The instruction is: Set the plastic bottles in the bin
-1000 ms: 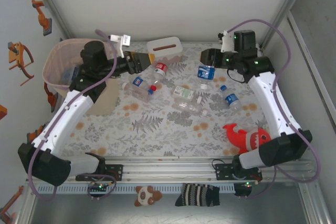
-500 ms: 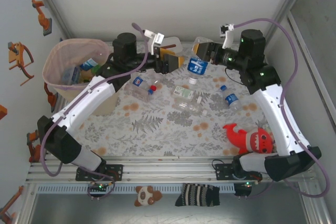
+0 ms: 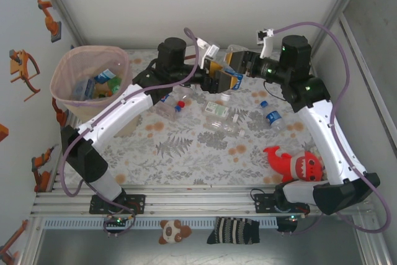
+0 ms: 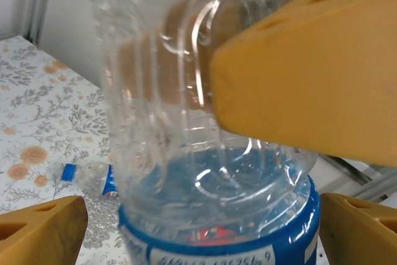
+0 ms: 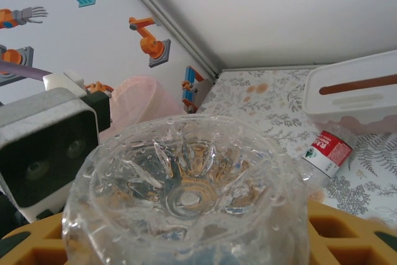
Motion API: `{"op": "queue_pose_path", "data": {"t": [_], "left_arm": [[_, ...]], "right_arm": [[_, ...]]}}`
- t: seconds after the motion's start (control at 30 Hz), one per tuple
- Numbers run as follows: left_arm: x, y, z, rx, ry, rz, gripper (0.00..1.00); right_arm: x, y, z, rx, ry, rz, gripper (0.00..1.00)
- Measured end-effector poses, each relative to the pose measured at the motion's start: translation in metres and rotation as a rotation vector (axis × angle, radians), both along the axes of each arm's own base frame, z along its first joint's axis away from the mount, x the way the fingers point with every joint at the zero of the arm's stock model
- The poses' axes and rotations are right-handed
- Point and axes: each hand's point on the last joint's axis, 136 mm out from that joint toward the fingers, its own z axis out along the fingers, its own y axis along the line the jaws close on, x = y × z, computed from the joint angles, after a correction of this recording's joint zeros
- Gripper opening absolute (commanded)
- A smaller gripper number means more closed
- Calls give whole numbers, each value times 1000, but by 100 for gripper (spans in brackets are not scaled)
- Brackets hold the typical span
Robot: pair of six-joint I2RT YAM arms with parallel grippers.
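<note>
The flowered table (image 3: pixel 186 147) is carrying both arms at its near edge. The left arm (image 3: pixel 124 107) is stretching from its base on the near left in a long diagonal to the back centre, with its elbow low and its wrist level. The right arm (image 3: pixel 322 122) is rising along the right side and bending at the far end to point leftwards, so the two wrists are meeting nose to nose. The bin (image 3: pixel 62 91) is standing at the far left, well apart from them, with a few bottles (image 3: pixel 102 82) lying inside.

The right gripper (image 3: pixel 239 65) is clamping a clear, blue-labelled bottle (image 5: pixel 186 200) off the table. The left gripper (image 3: pixel 220 80) is spreading its yellow fingers (image 4: pixel 37 234) wide on either side of that bottle without pressing it.

The red shark toy (image 3: pixel 291 161) is lying near the right. A white tissue box (image 5: pixel 353 91) is sitting at the back. Three loose bottles (image 3: pixel 222 115) are lying mid-table.
</note>
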Motion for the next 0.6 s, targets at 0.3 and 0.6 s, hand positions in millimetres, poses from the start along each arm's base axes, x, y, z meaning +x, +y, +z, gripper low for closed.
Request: {"op": "queue_pose_path", "data": {"t": [0.3, 0.6], "left_arm": [[-5, -10, -11, 34, 9, -35, 80], [-10, -12, -10, 33, 7, -58, 67]], "right_arm": [[1, 0, 0, -4, -1, -9, 50], [2, -1, -1, -9, -4, -20, 54]]}}
